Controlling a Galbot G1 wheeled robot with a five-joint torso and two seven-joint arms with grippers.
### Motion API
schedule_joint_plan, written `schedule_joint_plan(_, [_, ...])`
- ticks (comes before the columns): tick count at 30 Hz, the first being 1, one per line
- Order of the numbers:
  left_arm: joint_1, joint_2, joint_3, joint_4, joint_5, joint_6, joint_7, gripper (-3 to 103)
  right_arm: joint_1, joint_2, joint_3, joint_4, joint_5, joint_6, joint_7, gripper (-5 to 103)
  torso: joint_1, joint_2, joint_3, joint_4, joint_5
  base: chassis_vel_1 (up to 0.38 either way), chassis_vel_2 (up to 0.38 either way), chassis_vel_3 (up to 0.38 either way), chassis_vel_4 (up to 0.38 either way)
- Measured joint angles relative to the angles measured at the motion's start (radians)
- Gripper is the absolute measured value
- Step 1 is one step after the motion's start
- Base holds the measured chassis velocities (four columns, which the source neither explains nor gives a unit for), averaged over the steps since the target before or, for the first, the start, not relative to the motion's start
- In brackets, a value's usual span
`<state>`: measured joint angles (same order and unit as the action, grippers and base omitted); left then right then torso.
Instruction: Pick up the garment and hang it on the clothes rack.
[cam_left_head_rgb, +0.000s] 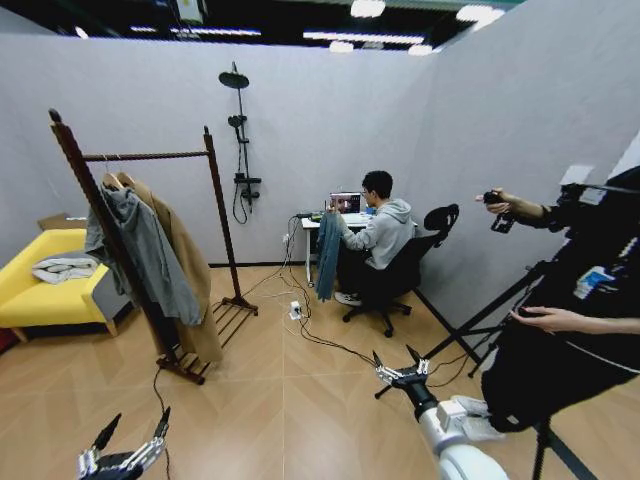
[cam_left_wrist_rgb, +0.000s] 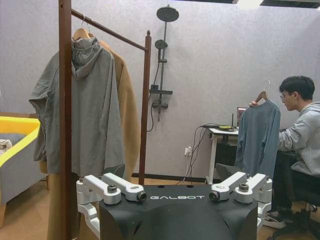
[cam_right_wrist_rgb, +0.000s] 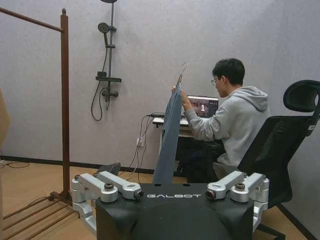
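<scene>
Head view: both arms low at the bottom of the frame, well short of anything. Left gripper (cam_left_head_rgb: 132, 438) at lower left, fingers spread wide, nothing between them. Right gripper (cam_left_head_rgb: 398, 362) at lower centre-right, fingers likewise parted and empty. Both wrist views confirm: jaws apart, no cloth in them.

Garment (cam_left_head_rgb: 328, 255): dark teal-blue long-sleeved shirt of soft cloth, hanging limp and straight from a hanger with a metal hook. Sits mid-frame, just left of the seated person in a grey hoodie, whose hand holds the hanger up beside the white desk (cam_left_head_rgb: 310, 223). In the left wrist view the shirt (cam_left_wrist_rgb: 258, 137) faces flat-on at right; in the right wrist view it (cam_right_wrist_rgb: 169, 135) shows edge-on at centre, hook (cam_right_wrist_rgb: 184, 67) clear above.

Clothes rack (cam_left_head_rgb: 213, 210): tall dark brown wooden frame, two posts with knobs, horizontal top rod, slatted base. Stands at left of frame. A grey hooded sweatshirt (cam_left_head_rgb: 145, 248) and a long tan coat (cam_left_head_rgb: 190, 270) already hang toward its left end; the right stretch of rod looks free.

Step, by judgement: approach, pick-up not yet begun. Next move calls for closing the gap to the shirt and taking the hanger near its neck, leaving the hook clear for the rod.

Yellow sofa (cam_left_head_rgb: 25, 290) at far left.
</scene>
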<state>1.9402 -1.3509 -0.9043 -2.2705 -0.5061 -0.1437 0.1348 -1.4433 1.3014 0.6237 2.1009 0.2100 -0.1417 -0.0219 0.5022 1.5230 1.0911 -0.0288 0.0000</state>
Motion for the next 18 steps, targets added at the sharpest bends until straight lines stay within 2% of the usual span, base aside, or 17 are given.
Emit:
schedule_joint_plan(9, [0.000,0.000,0.000,0.000,0.000,0.000,0.000,100,-0.006,0.004,-0.001,0.026,-0.009,-0.011,-0.017,100,0.000,0.000,0.000,0.0000,0.0000,0.000,0.000,0.000,0.000])
schedule_joint_plan(18, [0.000,0.000,0.000,0.000,0.000,0.000,0.000,100,0.003,0.007,0.001,0.012,-0.009,-0.017,0.001,100,0.000,0.000,0.000,0.0000,0.0000,0.000,0.000,0.000,0.000])
